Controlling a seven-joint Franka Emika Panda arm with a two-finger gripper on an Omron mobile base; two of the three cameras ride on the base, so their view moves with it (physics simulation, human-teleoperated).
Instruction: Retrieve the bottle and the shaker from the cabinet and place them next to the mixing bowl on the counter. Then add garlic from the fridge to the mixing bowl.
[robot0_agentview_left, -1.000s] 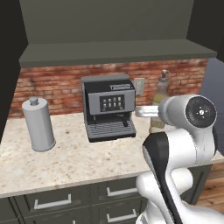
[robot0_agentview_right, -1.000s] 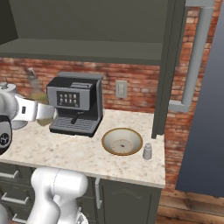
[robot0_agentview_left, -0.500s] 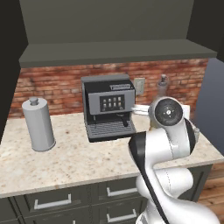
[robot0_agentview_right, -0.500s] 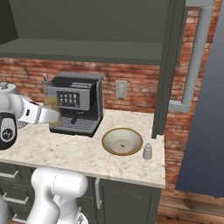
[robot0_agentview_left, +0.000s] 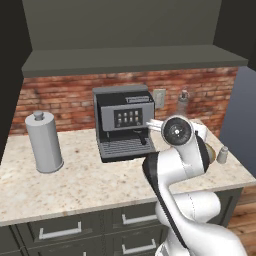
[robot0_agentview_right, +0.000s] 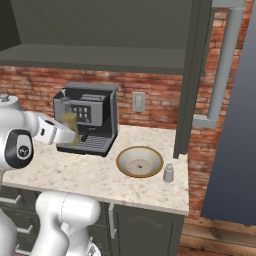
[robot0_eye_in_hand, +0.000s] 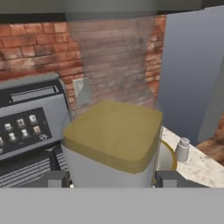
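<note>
My gripper (robot0_eye_in_hand: 113, 180) is shut on the bottle (robot0_eye_in_hand: 111, 140), a clear glass bottle of yellow liquid that looms large in the hand view. In the right base view the bottle (robot0_agentview_right: 68, 124) hangs above the counter in front of the coffee machine, held by the gripper (robot0_agentview_right: 64, 134). Its neck (robot0_agentview_left: 183, 101) pokes up behind my arm in the left base view. The mixing bowl (robot0_agentview_right: 140, 161) sits on the counter to the right, its rim (robot0_eye_in_hand: 169, 158) peeking past the bottle. Just right of the bowl stands the small grey shaker (robot0_agentview_right: 169, 173) (robot0_agentview_left: 222, 154) (robot0_eye_in_hand: 182, 149).
A black coffee machine (robot0_agentview_left: 123, 123) stands against the brick wall, with a wall outlet (robot0_agentview_right: 138, 102) beside it. A tall grey canister (robot0_agentview_left: 44, 142) is at the counter's left end. A dark cabinet panel (robot0_agentview_right: 189, 80) and the grey fridge side (robot0_agentview_right: 235, 135) bound the right.
The arm has swung the bottle to the right, from the left of the coffee machine to across its front, closer to the bowl. The elbow has shifted left in the left base view.
</note>
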